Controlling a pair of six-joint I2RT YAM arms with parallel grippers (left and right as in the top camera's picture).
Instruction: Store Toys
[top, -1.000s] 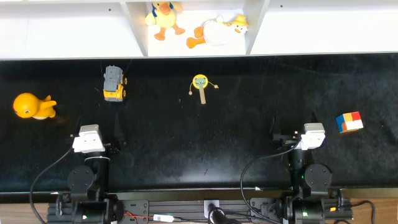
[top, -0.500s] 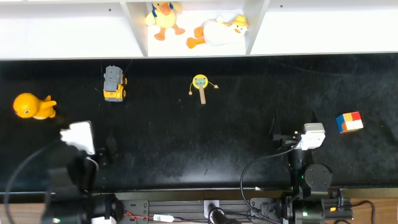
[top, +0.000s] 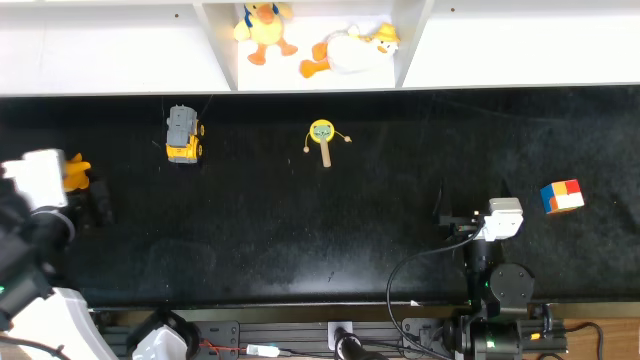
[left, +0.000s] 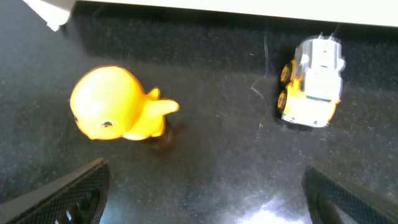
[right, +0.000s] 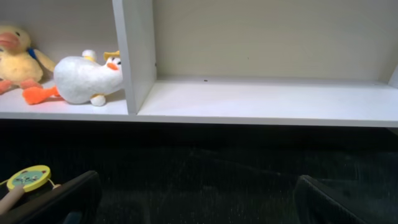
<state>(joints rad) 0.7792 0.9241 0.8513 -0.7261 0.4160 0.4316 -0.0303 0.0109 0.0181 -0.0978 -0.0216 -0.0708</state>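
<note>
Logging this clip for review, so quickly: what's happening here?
The left gripper hangs open just short of the orange duck at the left end of the table, not touching it. The right gripper is open and holds nothing, facing the shelf. A yellow plush duck and a white plush duck are already in the shelf's middle compartment. A toy truck, a small rattle drum and a colour cube lie loose on the table.

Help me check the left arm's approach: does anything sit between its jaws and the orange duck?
Nothing visible does. The round orange plastic duck lies on bare black tabletop ahead of the left gripper, jaws open. The yellow-and-grey toy truck stands aside, apart from the duck.
</note>
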